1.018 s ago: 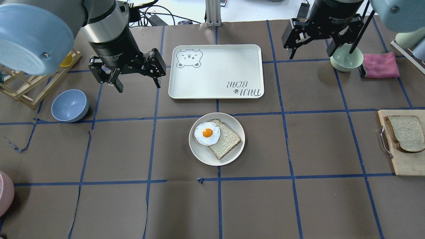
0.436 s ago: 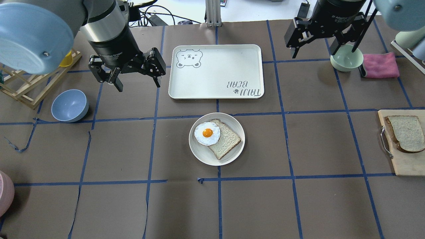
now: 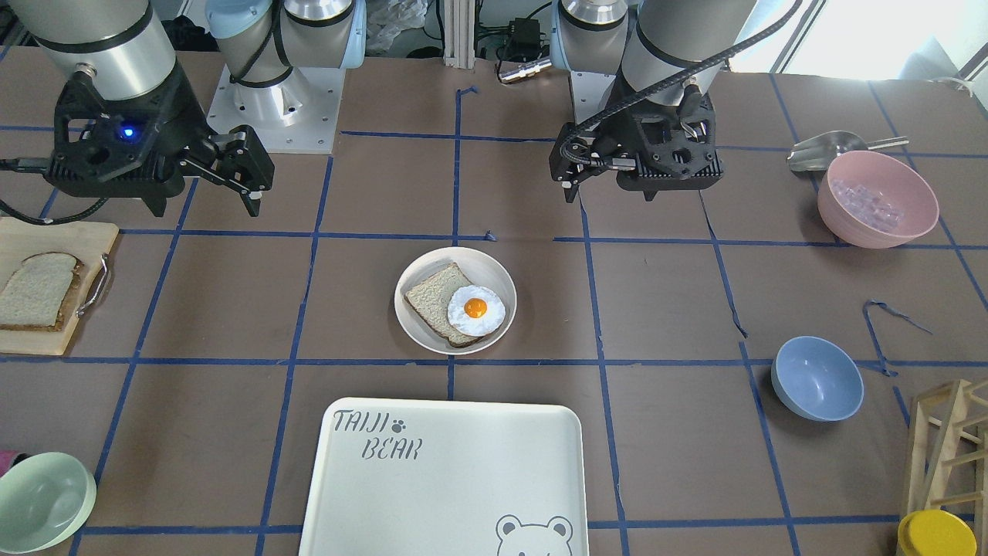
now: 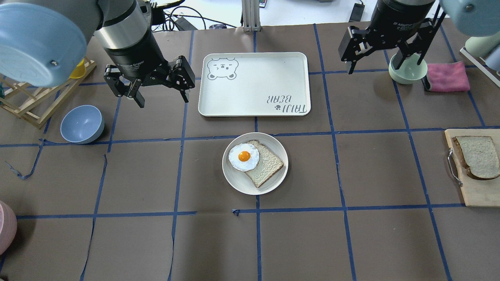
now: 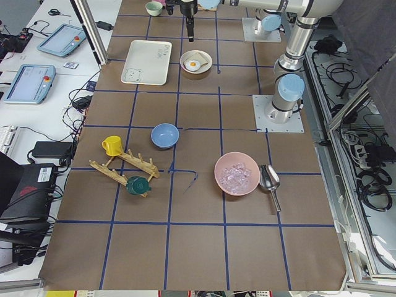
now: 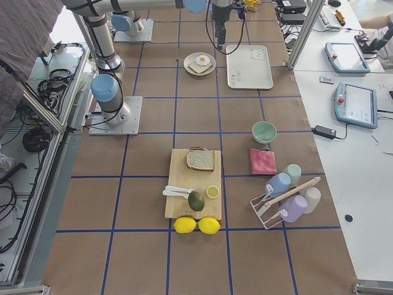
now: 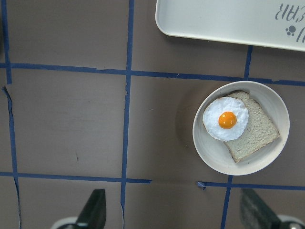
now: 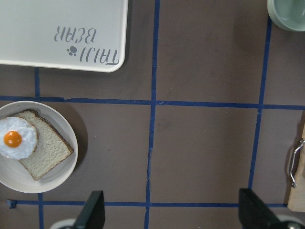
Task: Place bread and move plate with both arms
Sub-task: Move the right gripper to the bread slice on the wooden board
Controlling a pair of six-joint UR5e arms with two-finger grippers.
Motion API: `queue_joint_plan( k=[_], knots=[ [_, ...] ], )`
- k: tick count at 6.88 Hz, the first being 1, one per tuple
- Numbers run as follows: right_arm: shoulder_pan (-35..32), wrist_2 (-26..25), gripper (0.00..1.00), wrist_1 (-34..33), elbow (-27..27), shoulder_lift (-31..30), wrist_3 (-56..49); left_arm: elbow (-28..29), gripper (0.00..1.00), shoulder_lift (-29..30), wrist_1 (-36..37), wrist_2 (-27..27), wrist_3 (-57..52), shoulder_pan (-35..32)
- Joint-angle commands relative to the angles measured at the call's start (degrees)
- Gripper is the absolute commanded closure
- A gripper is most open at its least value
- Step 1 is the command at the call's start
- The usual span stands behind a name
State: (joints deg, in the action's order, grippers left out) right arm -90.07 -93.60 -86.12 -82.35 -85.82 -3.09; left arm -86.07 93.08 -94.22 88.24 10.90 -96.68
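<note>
The bread (image 4: 478, 156) lies on a wooden cutting board (image 4: 478, 191) at the table's right edge; it also shows in the front view (image 3: 35, 289). The plate (image 4: 238, 181) sits mid-table and holds another slice with a fried egg (image 4: 243, 157) on it. It also shows in the left wrist view (image 7: 214, 155) and the right wrist view (image 8: 12, 179). My left gripper (image 4: 163, 102) hangs open and empty left of the tray. My right gripper (image 4: 384, 67) hangs open and empty at the far right, by the mint bowl, well away from the bread.
The TAIJI BEAR tray (image 4: 254, 84) lies just beyond the plate. A mint-green bowl (image 4: 408, 70) and a pink cloth (image 4: 447, 76) are at the far right. A blue bowl (image 4: 82, 124) and a wooden rack (image 4: 23, 105) are at the left. A pink bowl (image 3: 876, 197) stands near the robot's left.
My right gripper has shifted a little to the right and nearer, still open. The left gripper, bread and plate have not moved.
</note>
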Motion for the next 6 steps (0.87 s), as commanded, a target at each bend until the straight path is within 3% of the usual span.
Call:
queue_joint_plan(
  k=[1, 2, 3, 4, 6],
  knots=[
    [4.78, -4.66, 0.00, 1.65, -0.27, 0.21, -4.72, -0.41, 0.00, 0.00, 0.00, 0.00, 0.08, 0.00],
    [9.17, -4.75, 0.00, -0.17, -3.06, 0.21, -8.22, -0.85, 0.00, 0.17, 0.00, -0.09, 0.35, -0.08],
    [14.96, -5.44, 0.00, -7.50, -7.00, 0.82, -14.60, -0.76, 0.00, 0.18, -0.09, -0.09, 0.70, -0.09],
    [21.89, -5.36, 0.00, -11.23, -13.22, 1.35, -18.23, -0.76, 0.00, 0.18, 0.00, -0.09, 0.70, -0.09],
    [35.09, -4.66, 0.00, -27.37, -26.75, 1.62, -25.28, -0.85, 0.00, 0.17, -0.09, -0.09, 0.79, -0.09]
  ],
)
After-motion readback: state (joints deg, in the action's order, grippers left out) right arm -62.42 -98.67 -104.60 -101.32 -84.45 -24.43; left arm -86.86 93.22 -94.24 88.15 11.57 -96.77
